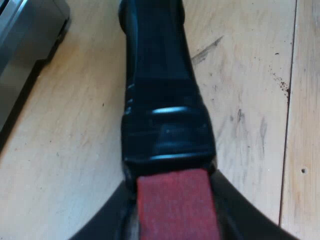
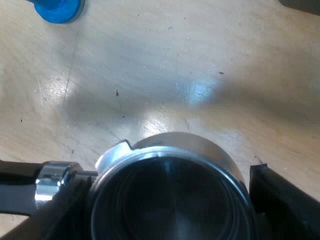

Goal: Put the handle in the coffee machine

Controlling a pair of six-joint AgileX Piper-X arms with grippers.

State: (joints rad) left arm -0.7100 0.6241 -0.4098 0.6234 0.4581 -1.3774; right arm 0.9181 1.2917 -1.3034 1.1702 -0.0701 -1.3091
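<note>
left claw clenched on the handle, machine off to one side

left claw grasps the red end of the handle, one finger pressed against each side of it. from there the handle runs straight away from me, its long axis pointing far out over the wooden table. right claw sits at the other end of the same holder, around the round metal basket; whether it is gripping or loose i cannot tell.

the relation that matters: a grey corner of the machine lies near the far part of the handle, off to one side of its axis and not in line with it. as i judge it, the basket end has to be swung toward the machine and brought under its front before anything can lock. my left arm looks the nearer one to the machine.

the left wrist view gives me the handle's length and that machine corner. the right wrist view gives the basket's open mouth, dark inside, its chrome neck joining the handle, a soft shadow on the table beyond it, and a blue tamper far off, well apart from the holder.
</note>
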